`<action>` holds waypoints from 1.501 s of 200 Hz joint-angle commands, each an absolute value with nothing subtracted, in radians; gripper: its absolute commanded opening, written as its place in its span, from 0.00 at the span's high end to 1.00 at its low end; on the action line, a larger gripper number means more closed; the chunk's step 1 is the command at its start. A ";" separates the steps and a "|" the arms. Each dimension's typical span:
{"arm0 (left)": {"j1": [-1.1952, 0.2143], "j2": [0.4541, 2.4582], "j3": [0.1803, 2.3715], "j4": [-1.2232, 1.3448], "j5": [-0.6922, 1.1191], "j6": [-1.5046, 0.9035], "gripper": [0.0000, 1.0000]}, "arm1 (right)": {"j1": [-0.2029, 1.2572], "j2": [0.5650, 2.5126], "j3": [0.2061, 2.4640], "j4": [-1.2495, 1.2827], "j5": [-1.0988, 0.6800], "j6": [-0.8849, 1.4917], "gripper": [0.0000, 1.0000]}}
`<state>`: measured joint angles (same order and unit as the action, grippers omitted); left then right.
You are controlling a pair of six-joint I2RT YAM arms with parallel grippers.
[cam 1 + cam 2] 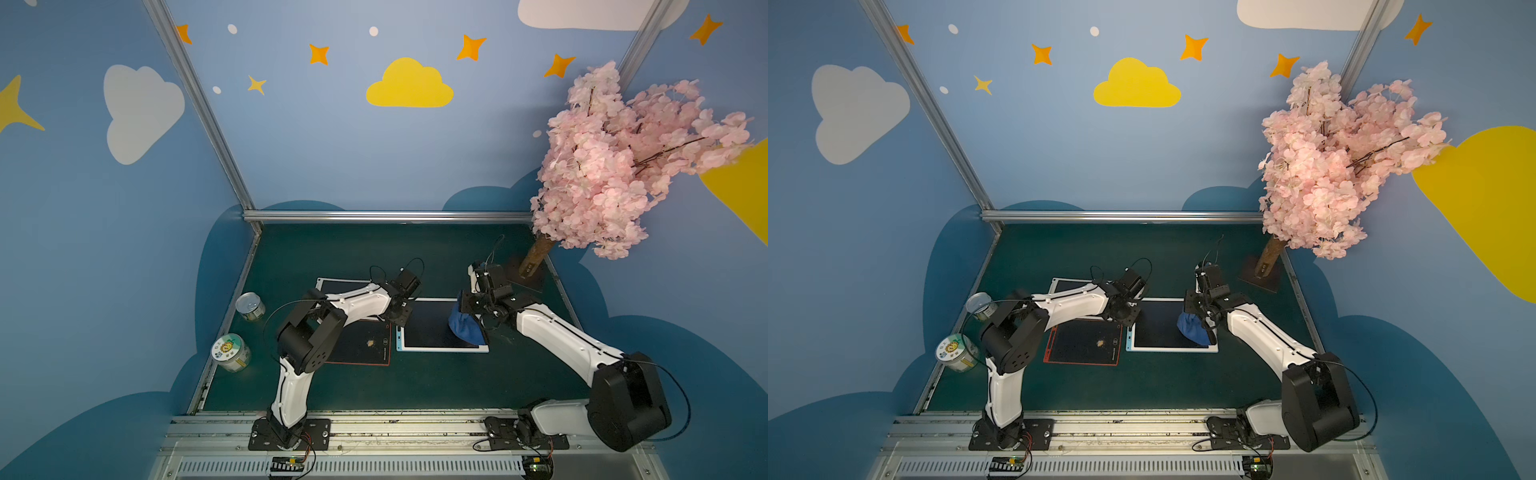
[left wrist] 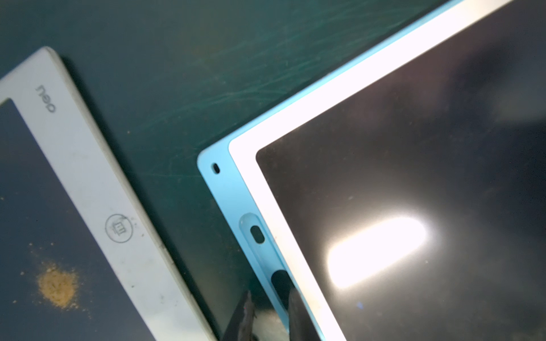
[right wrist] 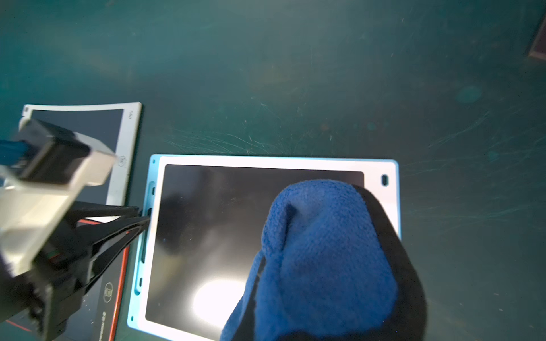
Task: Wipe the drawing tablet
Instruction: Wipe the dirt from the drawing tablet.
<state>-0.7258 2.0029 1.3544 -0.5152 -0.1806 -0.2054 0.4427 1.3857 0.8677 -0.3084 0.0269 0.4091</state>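
Right fingers (image 3: 396,254) are clamping the cloth (image 3: 319,251) over the tablet's (image 3: 206,221) right end, screen running toward left fingers (image 3: 127,225) (near-closed, hold unclear).

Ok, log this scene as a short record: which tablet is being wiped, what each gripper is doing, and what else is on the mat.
tablet being wiped: blue-framed tablet, flat on the green mat
right gripper: shut on the blue cloth, which rests on that tablet's screen
left gripper: fingertips at that tablet's blue edge; grip unclear
red-framed tablet: yellowish powder spot on its screen
white-framed tablet: powder patch on its screen
also there: tin can, lidded jar, pink blossom tree
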 commanded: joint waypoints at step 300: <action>-0.752 2.010 1.355 -0.566 -0.185 -0.202 0.83 | 0.429 1.749 1.090 -0.505 0.282 0.571 1.00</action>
<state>-0.7410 2.0064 1.3590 -0.5190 -0.1982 -0.2054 0.4191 1.7126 1.0447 -0.5213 0.2974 0.5858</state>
